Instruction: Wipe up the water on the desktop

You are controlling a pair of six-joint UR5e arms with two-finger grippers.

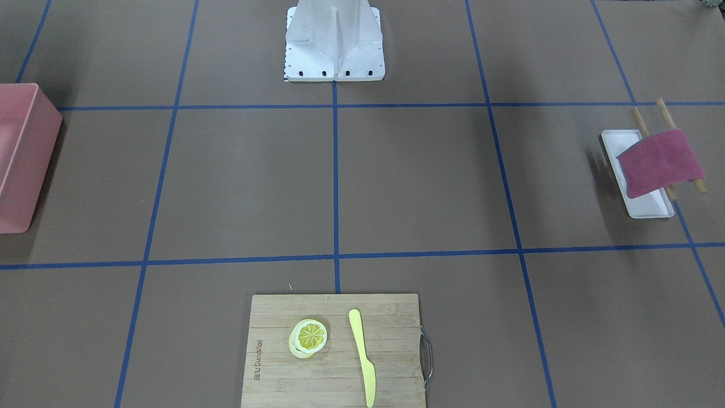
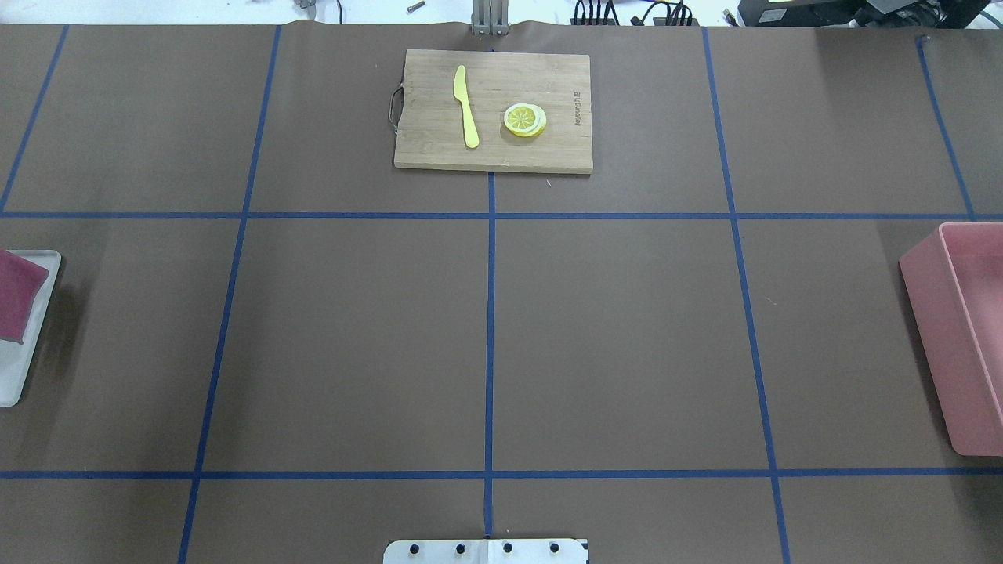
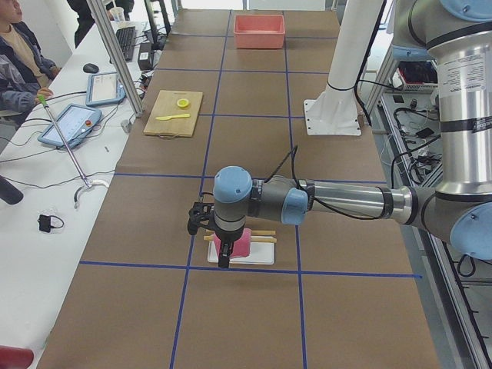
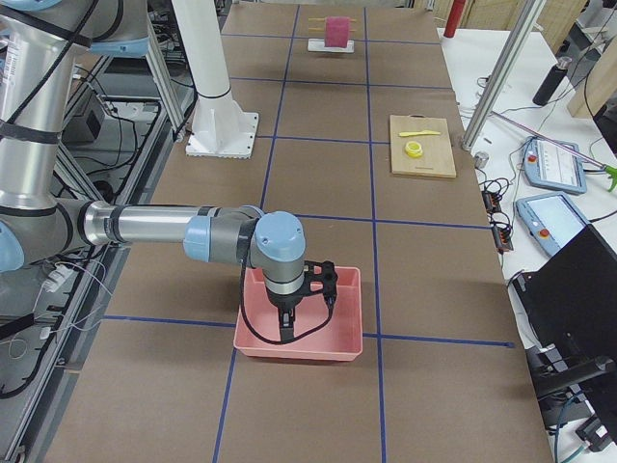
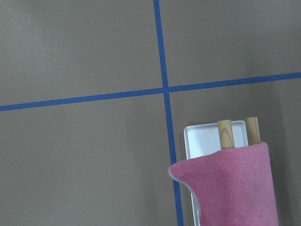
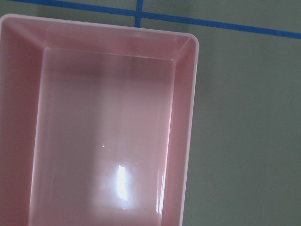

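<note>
- Desktop (image 2: 627,337): matte brown sheet ruled by blue tape lines (image 2: 490,313), running the whole length of the table. No puddle or sheen can be made out in any view. Risk: a wipe aimed blind may miss the water.
- Cloth (image 1: 660,162): magenta, draped over two wooden rods (image 1: 640,122) lying across a white tray (image 1: 617,141), at the robot's left end. Risk: a lift that catches a rod could drag the rods or tray along; a pinch on the edge alone could let the cloth slip.
- Left gripper (image 3: 224,257): hangs well above the cloth. Seen only in the side view, holding nothing; its opening cannot be told.
- Right gripper (image 4: 287,328): hangs over the pink bin (image 2: 964,345) at the opposite end; opening likewise cannot be told.
- Cutting board (image 2: 494,149): at the far middle edge, carrying a yellow knife (image 2: 467,106) and a lemon slice (image 2: 525,119). Risk: a wide sweep could knock it.
</note>
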